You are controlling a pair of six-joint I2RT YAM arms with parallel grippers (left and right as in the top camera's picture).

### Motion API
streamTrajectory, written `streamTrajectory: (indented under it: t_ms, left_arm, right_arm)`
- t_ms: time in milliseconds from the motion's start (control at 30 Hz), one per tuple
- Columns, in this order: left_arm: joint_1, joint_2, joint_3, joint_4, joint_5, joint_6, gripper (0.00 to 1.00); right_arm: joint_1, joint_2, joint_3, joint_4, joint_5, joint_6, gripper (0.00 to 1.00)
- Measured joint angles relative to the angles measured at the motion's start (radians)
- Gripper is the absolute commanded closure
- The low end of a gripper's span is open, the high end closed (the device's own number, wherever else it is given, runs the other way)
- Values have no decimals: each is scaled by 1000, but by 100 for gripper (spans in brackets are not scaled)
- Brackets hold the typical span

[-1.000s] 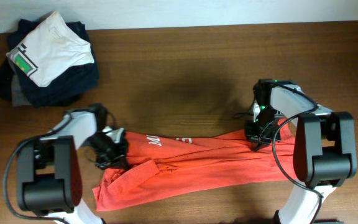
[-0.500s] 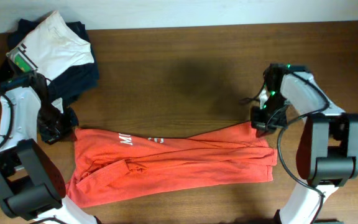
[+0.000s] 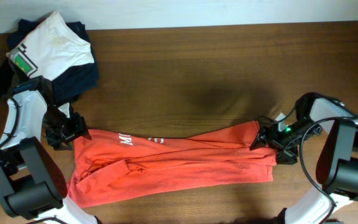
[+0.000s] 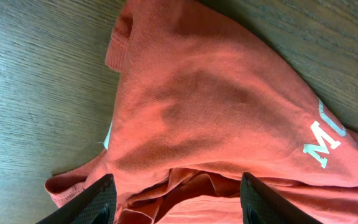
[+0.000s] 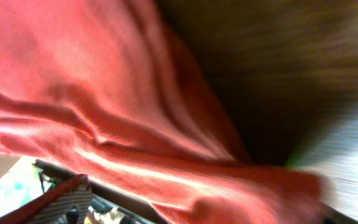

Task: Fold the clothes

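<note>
On the brown table (image 3: 185,74) lies a bunched red shirt (image 3: 173,163). Your left gripper (image 3: 74,132) is spread wide over one end. Your right gripper (image 3: 264,139) is at the other end, too blurry to tell its hold.

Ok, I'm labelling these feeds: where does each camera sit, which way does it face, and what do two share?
Overhead: above the wooden table, looking straight down; left gripper and right gripper at the ends of the orange-red cotton T-shirt.
Left wrist: on the left arm, facing the shirt's lettered end; two dark fingertips apart.
Right wrist: on the right arm, close on blurred shirt fabric; fingers unclear.
Shared: overhead and left wrist show the white lettering.
</note>
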Motion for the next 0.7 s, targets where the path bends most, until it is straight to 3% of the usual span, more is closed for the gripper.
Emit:
streamTrajectory:
  t_ms: [33, 100, 167, 200, 233, 367, 433, 567, 700]
  left_arm:
    - [0, 0, 0, 0, 0, 0, 37]
    - [0, 0, 0, 3, 11, 0, 37]
    - [0, 0, 0, 4, 23, 0, 37]
    - [0, 0, 0, 3, 24, 0, 47]
    - [0, 0, 0, 3, 27, 0, 48]
    - [-3, 0, 0, -1, 66, 0, 48]
    - [-12, 0, 0, 1, 72, 0, 48]
    - [-21, 0, 0, 24, 80, 0, 48]
    - [-21, 0, 0, 34, 80, 0, 48]
  right_arm:
    - [14, 4, -17, 19, -14, 2, 51]
    - [23, 11, -29, 42, -27, 19, 96]
    - [27, 25, -36, 79, -35, 23, 96]
    - [29, 26, -33, 78, -33, 31, 96]
    - [33, 29, -18, 55, -5, 55, 96]
    - [41, 32, 153, -106, 254, 196, 96]
    - [41, -39, 193, -153, 344, 259, 96]
    - [76, -370, 227, -188, 384, 296, 93]
    - [269, -407, 227, -187, 332, 277, 91]
